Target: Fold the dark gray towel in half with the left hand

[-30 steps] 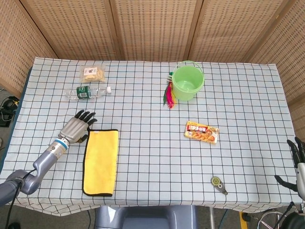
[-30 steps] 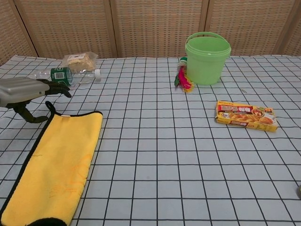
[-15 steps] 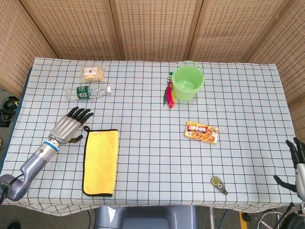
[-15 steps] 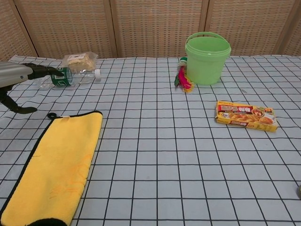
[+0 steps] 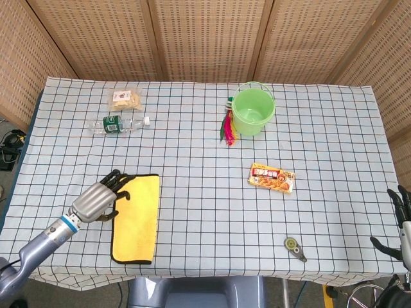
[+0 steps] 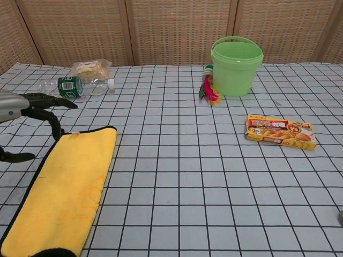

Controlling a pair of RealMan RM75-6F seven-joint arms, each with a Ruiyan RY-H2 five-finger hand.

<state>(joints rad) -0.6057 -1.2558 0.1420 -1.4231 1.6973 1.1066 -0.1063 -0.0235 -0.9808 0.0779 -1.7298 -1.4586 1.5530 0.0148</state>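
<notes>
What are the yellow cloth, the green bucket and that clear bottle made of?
The yellow towel looks like soft, matte microfiber or fleece with a dark stitched border, judging by its fuzzy, unshiny surface. The green bucket seems smooth molded plastic with a slight sheen and a thin handle. The bottle appears to be clear thin plastic; you can see through it around its green label.

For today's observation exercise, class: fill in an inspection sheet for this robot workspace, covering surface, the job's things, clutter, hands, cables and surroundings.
Surface: table under a blue-and-black checked cloth.
Job's things: towel lies flat, yellow side up with dark edging.
Clutter: green bucket, feather toy, food box, water bottle, snack bag, small round tool.
Hands: left hand at the towel's far left corner, fingers apart, holding nothing; right hand off the table's right edge, holding nothing.
Cables: some on the floor at far left.
Surroundings: woven wooden panels.
</notes>
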